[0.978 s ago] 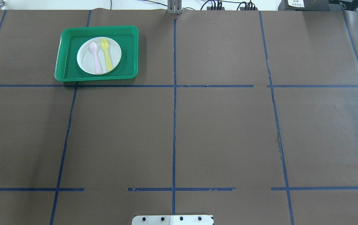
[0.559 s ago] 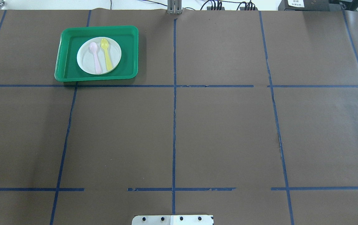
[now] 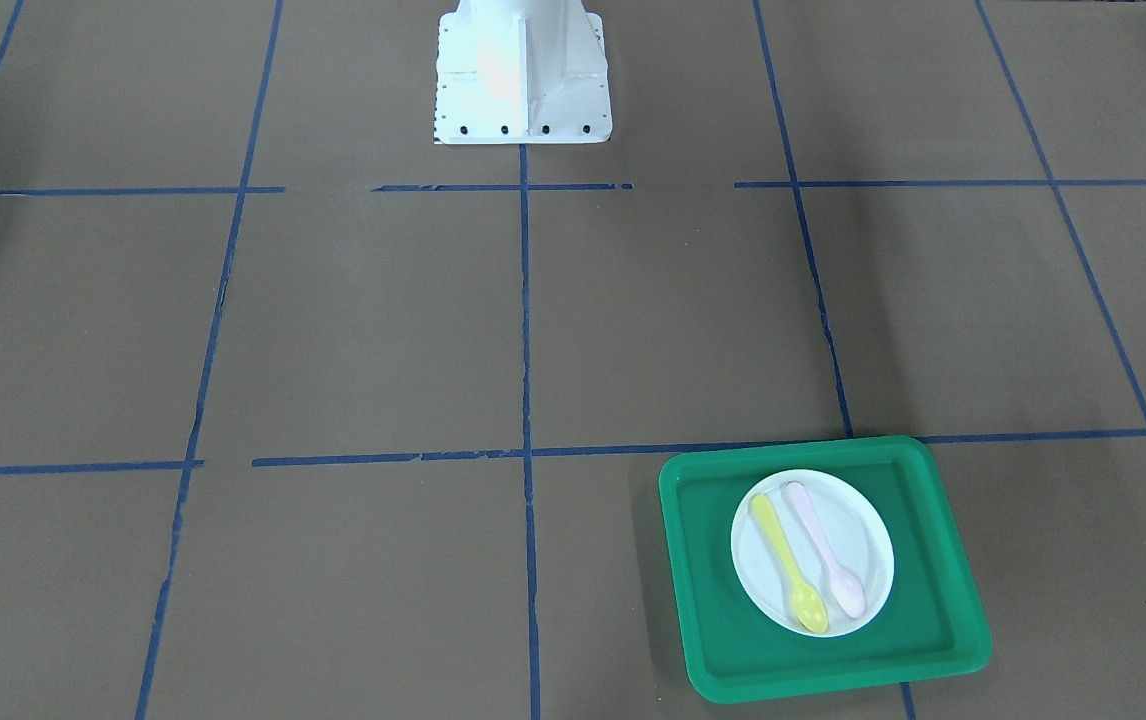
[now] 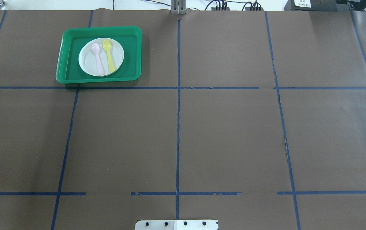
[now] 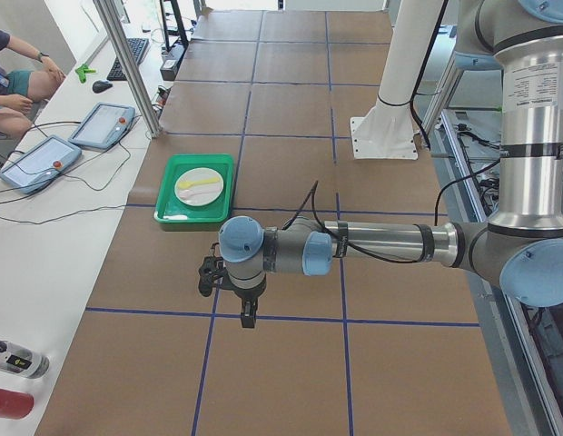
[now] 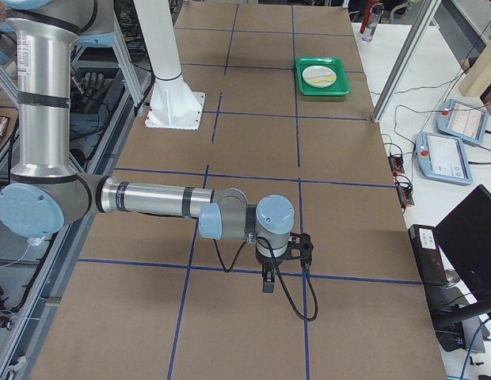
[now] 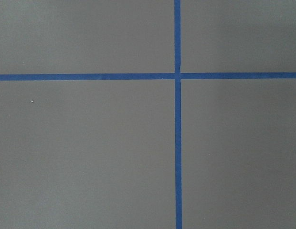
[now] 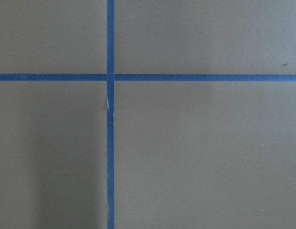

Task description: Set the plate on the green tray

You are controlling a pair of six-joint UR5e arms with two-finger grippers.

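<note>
Brown paper with a blue tape grid covers the desk. We find the plate lying flat inside the green tray, upper left of the overhead view. We judge it light, stiff and smooth; grip the raised rim and keep it level, since the yellow spoon and pink spoon rest loose on it. The left pincer and right pincer hang well apart from the tray; we cannot tell their opening.
</note>
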